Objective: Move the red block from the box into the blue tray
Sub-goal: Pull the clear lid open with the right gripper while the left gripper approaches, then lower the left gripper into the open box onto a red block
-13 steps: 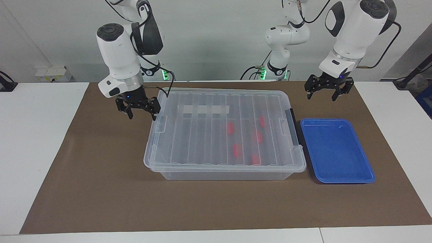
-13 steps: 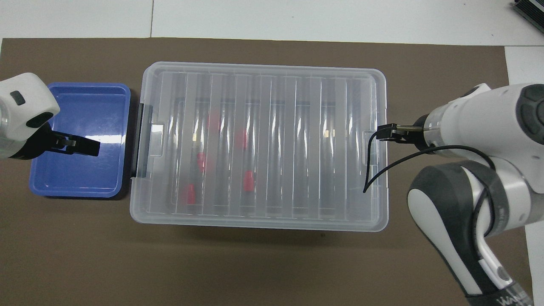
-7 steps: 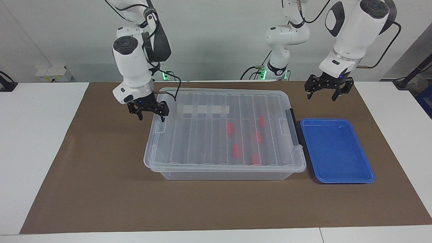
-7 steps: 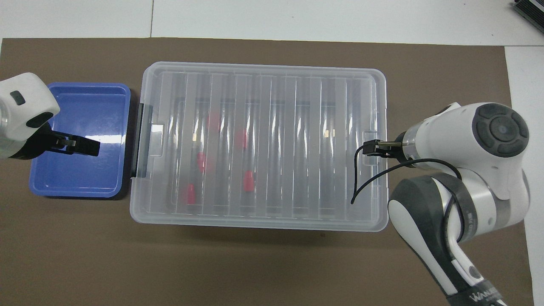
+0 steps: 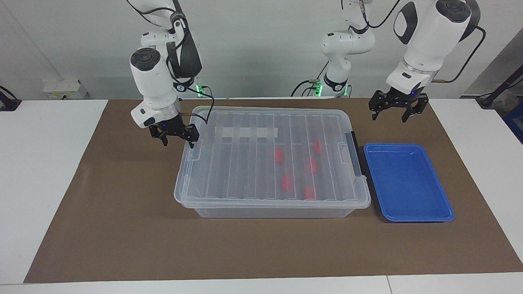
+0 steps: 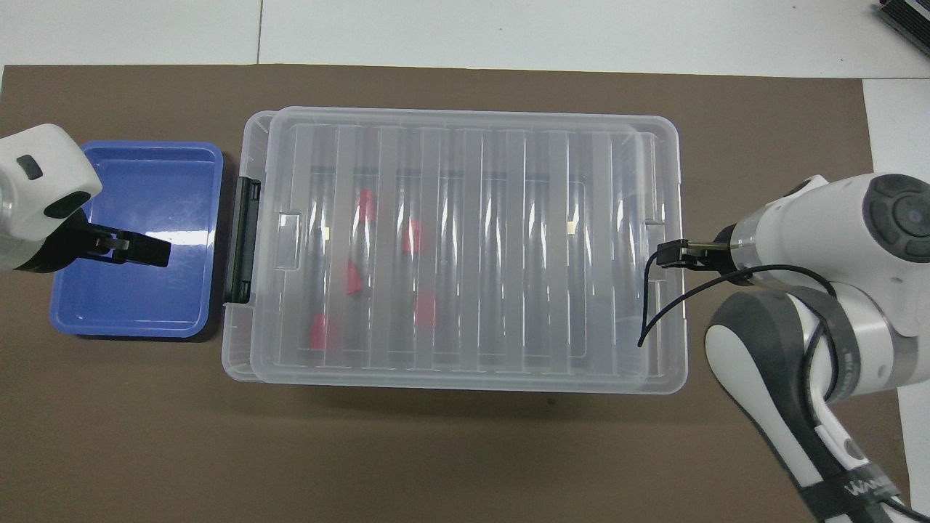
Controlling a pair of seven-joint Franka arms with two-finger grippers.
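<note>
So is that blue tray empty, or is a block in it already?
Empty. The blue tray shows only bare blue floor; the red blocks lie under the box's lid.

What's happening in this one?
The right gripper is at the lid edge at the right arm's end of the box, and the lid sits askew on it. Five red blocks lie inside under the lid. The blue tray beside the box holds no blocks. The left gripper waits, open, over the mat by the tray.
</note>
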